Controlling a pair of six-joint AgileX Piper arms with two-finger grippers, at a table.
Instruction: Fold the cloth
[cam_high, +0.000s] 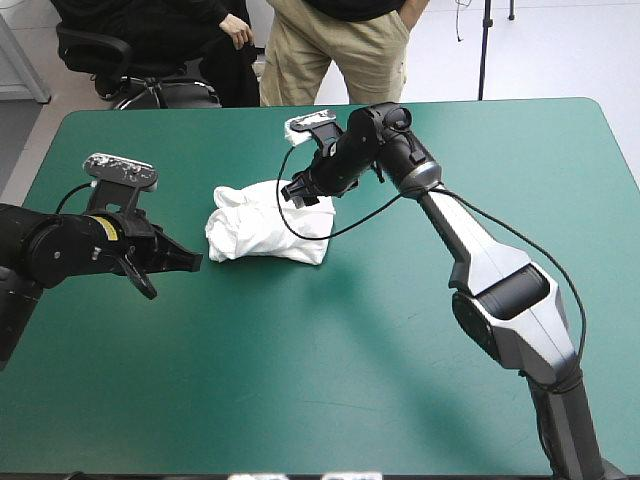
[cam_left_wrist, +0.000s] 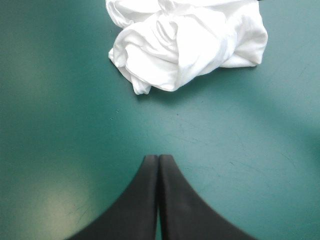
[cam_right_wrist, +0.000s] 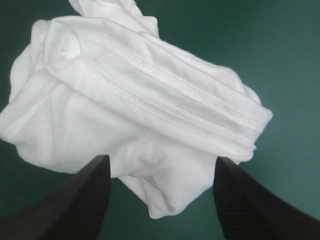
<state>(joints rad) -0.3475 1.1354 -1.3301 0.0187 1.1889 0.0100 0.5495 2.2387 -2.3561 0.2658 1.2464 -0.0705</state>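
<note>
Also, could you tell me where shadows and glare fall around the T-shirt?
High view: the T-shirt throws a soft shadow on the teal-green cover along its near edge. Left wrist view: pale sheen on the cover beside the shut left gripper. Right wrist view: dark shadow under the T-shirt ahead of the open right gripper.

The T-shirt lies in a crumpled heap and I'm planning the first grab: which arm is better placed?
Right. The right claw is open, hanging over the T-shirt with the cloth still below its fingers. The left claw is shut and stands short of the heap, over bare teal-green cover.
</note>
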